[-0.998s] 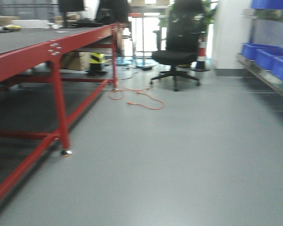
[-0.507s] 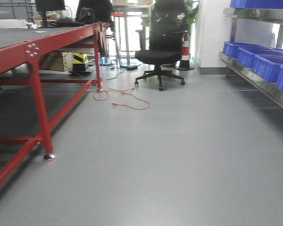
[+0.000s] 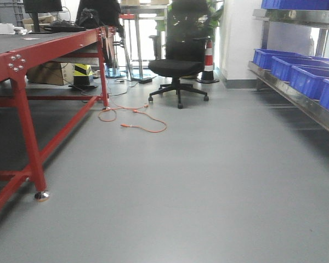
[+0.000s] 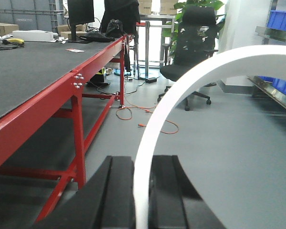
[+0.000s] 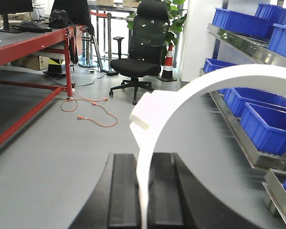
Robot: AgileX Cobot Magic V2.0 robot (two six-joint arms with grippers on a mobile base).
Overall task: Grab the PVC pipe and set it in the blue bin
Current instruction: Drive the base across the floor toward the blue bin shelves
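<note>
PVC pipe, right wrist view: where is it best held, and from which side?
Probably the narrow lower end of the PVC pipe, below its thicker joint, approached from the image bottom as the right pincer does: the arc bends away upward.

Red table frame [image 3: 28, 137], blue bins [image 3: 307, 79], orange cable [image 3: 145, 130], black chair [image 3: 175, 67], red-and-white striped cone [image 3: 208, 59].

The blue bins [image 3: 310, 82] and red table [image 3: 55, 46] are cut off by the front view's side edges.
</note>
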